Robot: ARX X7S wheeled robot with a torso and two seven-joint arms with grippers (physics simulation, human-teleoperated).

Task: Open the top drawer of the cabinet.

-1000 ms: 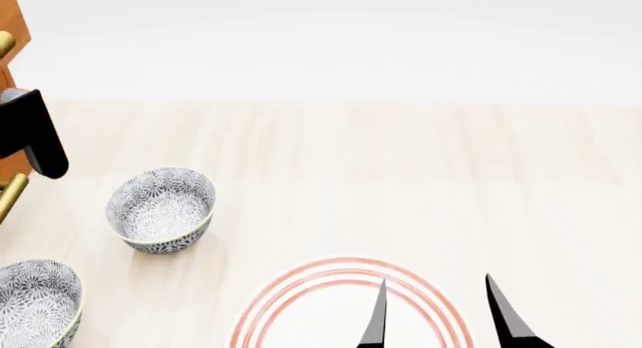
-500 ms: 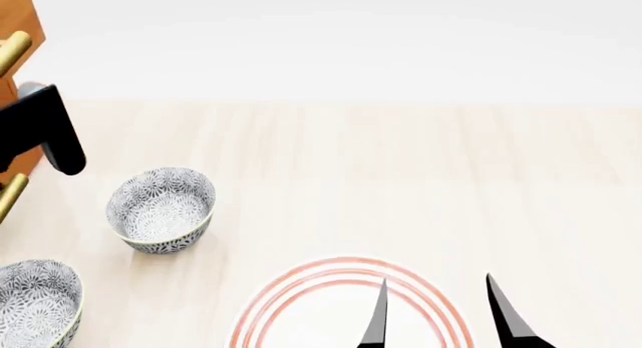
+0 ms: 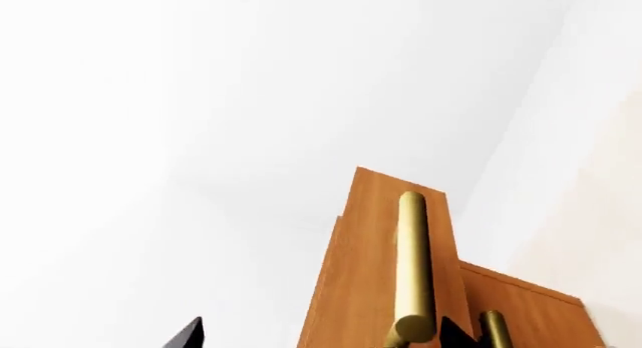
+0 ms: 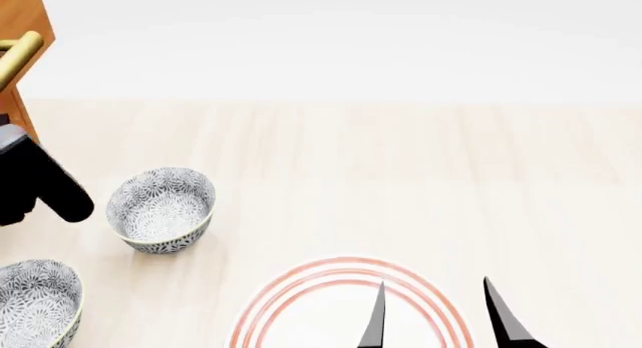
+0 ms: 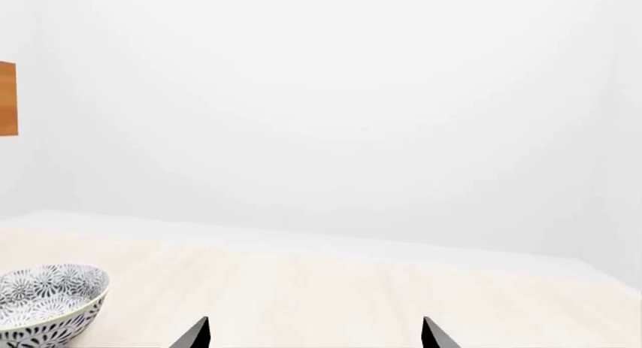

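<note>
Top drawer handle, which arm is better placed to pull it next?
Left. The left gripper hangs beside the cabinet, with the top drawer's handle close ahead in its wrist view. The right gripper hovers over the plate, far off.

We count one cabinet (image 4: 22, 17) with two brass bar handles: one on the top drawer (image 3: 377, 273), the upper handle (image 3: 413, 267), and a second, the lower handle (image 3: 494, 327), beside it. We see two patterned grey bowls, a far bowl (image 4: 161, 209) and a near bowl (image 4: 38, 301). We count one red-ringed plate (image 4: 301, 303), and two grippers: left gripper (image 3: 316, 337), right gripper (image 4: 437, 318).
</note>
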